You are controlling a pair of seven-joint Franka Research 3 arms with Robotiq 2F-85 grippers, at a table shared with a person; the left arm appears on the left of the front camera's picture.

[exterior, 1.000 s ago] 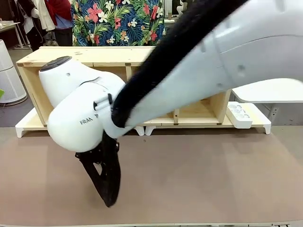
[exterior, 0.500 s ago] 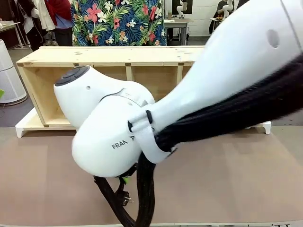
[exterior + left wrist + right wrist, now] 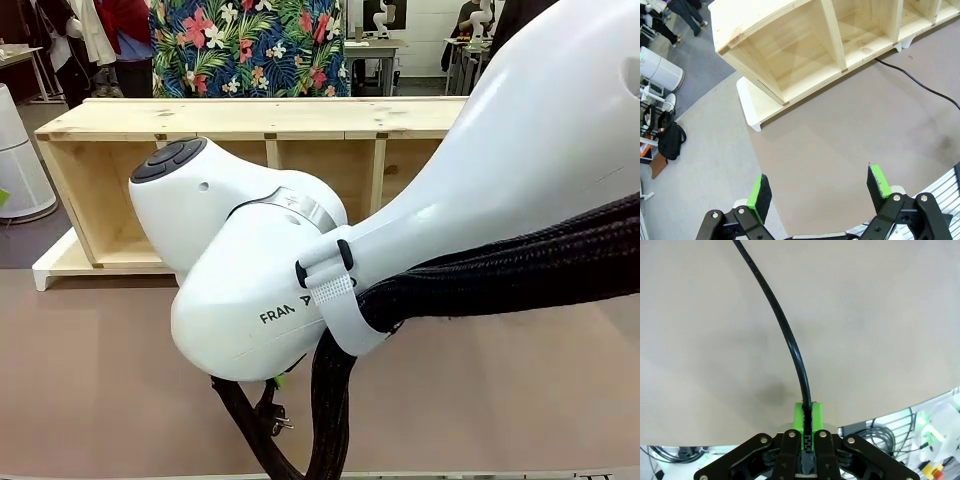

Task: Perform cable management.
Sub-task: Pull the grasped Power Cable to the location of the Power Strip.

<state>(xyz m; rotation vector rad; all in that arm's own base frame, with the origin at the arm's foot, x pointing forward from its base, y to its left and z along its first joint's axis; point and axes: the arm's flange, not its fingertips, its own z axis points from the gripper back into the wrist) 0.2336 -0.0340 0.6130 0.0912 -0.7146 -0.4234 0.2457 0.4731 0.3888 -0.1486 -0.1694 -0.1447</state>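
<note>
Brown tabletop in front of a long wooden shelf, one cable in play.
Right tool pinches the glossy black cable tight; the cord curves away over the tabletop toward the shelf's foot. Left tool hangs above the tabletop, fingers spread wide, apart from the cable.

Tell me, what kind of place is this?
Probably a robotics lab: a large white robot arm reaches over a brown table, a bare wooden shelf stands behind it, and the right end effector pinches a black cable.
</note>
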